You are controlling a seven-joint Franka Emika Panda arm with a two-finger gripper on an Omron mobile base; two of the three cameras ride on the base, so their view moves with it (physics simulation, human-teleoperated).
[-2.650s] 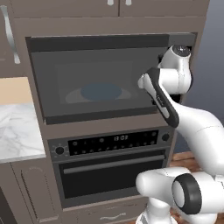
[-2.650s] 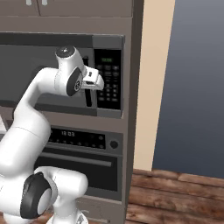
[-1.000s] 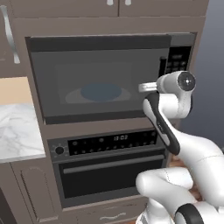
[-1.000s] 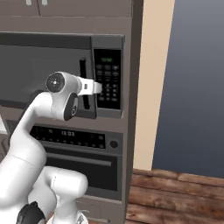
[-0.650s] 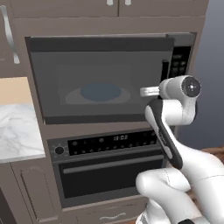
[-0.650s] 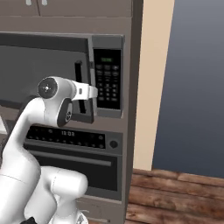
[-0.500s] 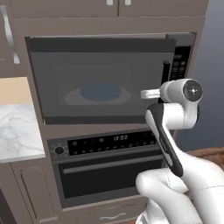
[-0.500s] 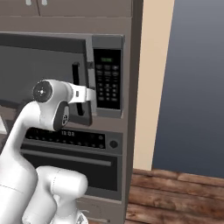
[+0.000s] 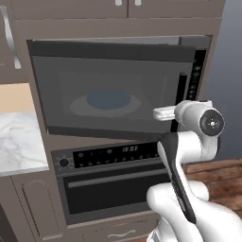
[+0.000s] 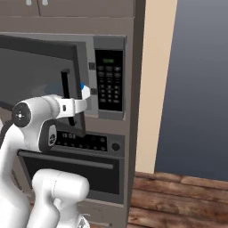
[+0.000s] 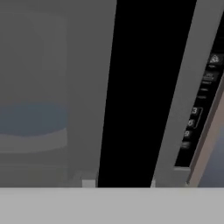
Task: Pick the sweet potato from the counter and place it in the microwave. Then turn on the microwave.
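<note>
While my gripper (image 10: 89, 92), fingers set either side of the bar, has dropped from the keypad (image 10: 109, 80) to the door handle (image 10: 65, 95), the microwave (image 9: 113, 90) door is swinging open in front of the blue plate (image 9: 109, 99), where I presume the sweet potato is still to go, before I close the door and press the start button.

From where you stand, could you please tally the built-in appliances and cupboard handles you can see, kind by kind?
Microwave: 1
Oven, below the microwave: 1
Long cabinet handle at far left: 1
Small upper-cupboard pulls, cut off by the top edge: 2
Drawer pull under the oven: 1
Total: 6
</note>
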